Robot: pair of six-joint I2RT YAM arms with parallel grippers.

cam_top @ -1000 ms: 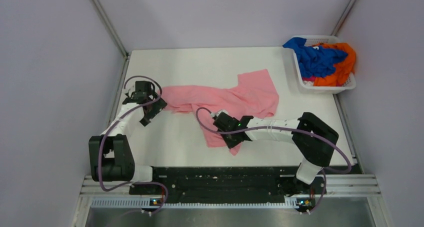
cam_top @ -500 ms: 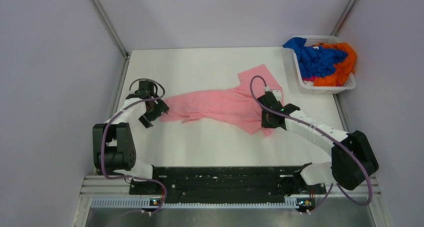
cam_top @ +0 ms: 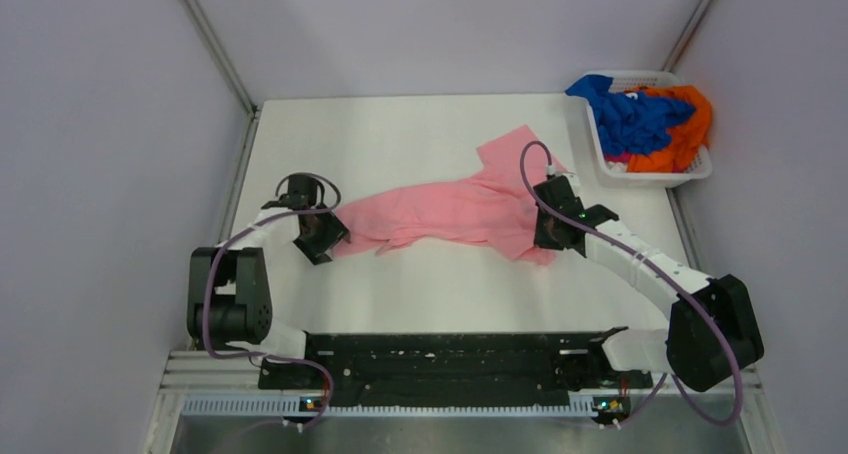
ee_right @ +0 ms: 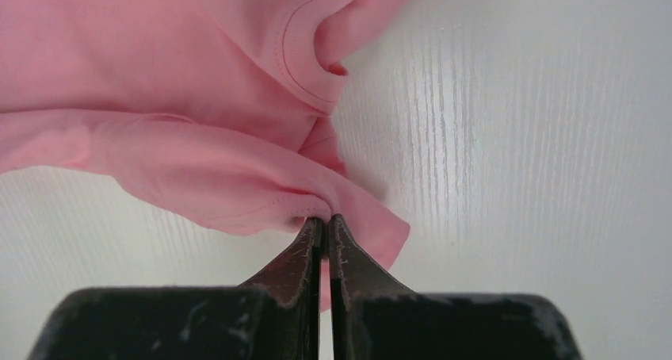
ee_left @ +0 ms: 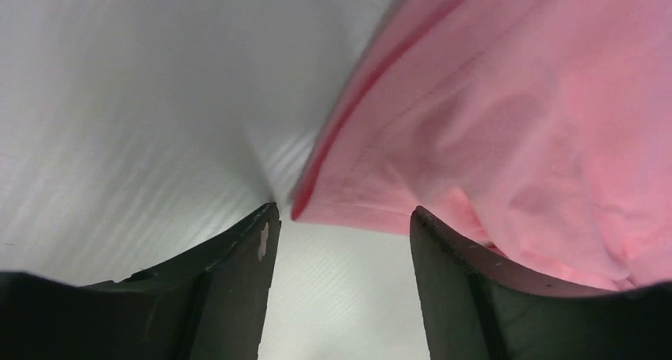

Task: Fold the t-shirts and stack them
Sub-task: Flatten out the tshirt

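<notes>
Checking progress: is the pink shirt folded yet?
Not folded: pink t-shirt lies bunched in a loose strip, right tool pinching one edge.

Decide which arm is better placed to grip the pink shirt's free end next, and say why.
Left. On the left arm the jaws stand open at the loose edge of the pink t-shirt, nothing held. On the right arm the jaws are shut on its other end.

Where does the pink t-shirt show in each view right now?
Top external: pink t-shirt stretched across the middle, left to right.
Left wrist: pink t-shirt upper right, hem at the left end effector tips.
Right wrist: pink t-shirt upper left, fold pinched by right end effector.
Shared landmark: white table.
</notes>
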